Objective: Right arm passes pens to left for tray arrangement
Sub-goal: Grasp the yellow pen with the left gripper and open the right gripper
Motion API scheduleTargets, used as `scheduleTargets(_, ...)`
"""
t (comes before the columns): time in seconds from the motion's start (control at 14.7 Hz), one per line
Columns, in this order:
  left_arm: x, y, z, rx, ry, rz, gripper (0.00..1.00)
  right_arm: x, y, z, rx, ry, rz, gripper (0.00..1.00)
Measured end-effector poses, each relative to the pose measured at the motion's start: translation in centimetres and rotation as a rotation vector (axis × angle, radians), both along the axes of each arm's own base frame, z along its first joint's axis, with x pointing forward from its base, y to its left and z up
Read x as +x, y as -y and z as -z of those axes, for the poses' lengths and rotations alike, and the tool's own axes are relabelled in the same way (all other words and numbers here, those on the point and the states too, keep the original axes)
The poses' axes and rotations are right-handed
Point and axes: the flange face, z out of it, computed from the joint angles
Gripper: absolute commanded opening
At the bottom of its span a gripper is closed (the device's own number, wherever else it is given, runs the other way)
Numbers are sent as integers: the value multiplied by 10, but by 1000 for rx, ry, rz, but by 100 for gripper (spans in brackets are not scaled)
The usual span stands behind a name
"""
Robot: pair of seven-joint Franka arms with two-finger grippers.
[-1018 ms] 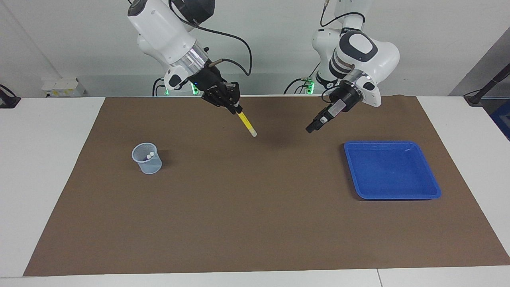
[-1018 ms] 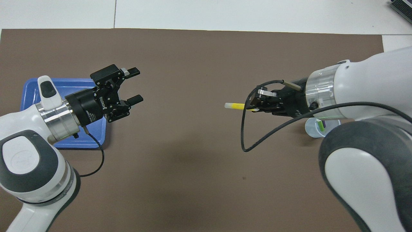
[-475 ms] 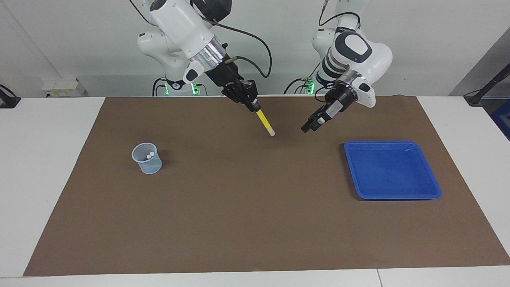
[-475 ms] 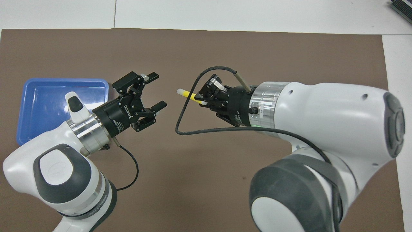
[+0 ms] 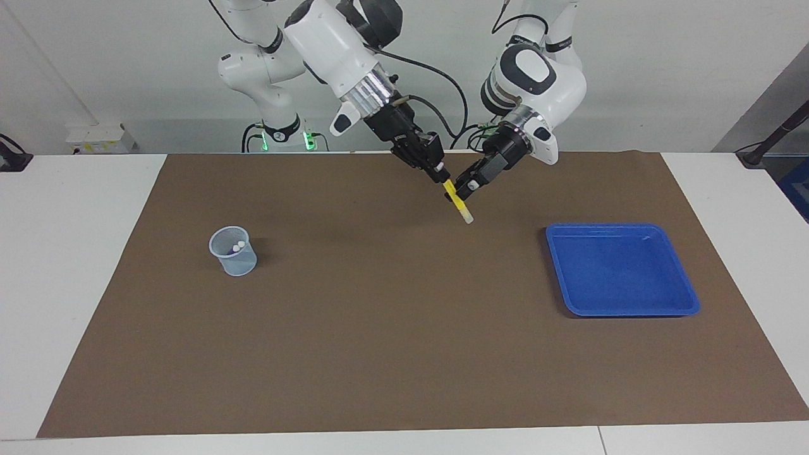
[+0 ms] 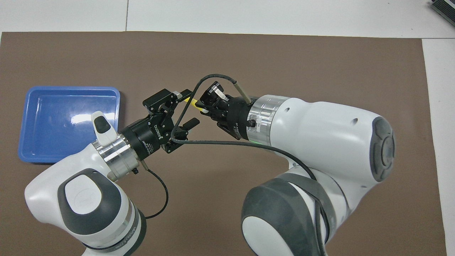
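My right gripper [image 5: 442,176] is shut on the yellow pen [image 5: 460,205] and holds it tilted, pale tip down, in the air over the mat's middle. My left gripper [image 5: 467,187] is open, with its fingers on either side of the pen's middle. In the overhead view the yellow pen [image 6: 193,103] lies between the left gripper's [image 6: 189,108] spread fingers, next to my right gripper [image 6: 204,105]. The blue tray [image 5: 622,268] lies empty at the left arm's end and also shows in the overhead view [image 6: 67,121]. Two pale pen tips [image 5: 237,246] show in the mesh cup.
A small pale-blue mesh cup [image 5: 234,253] stands on the brown mat [image 5: 392,341] toward the right arm's end. The right arm hides it in the overhead view. A black cable [image 6: 220,142] loops off the right wrist over the left gripper.
Both arms have closed in on each other over the mat's middle. The right gripper carried the yellow pen toward the left arm's end, and the open left gripper came up around the pen.
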Motion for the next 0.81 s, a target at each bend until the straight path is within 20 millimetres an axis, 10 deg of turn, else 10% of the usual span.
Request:
scheduleTargets(0.41, 2, -2, -4, -10, -5, -24, 0, -1, -2, 6, -5, -9, -3, 0)
scheduleTargets(0.75, -1, 0, -4, 0, -10, -39, 0, -1, -2, 8, -6, -13, -3, 0)
scheduleTargets(0.81, -1, 0, -4, 5, -7, -40, 0, -1, -2, 8, -7, -14, -4, 12)
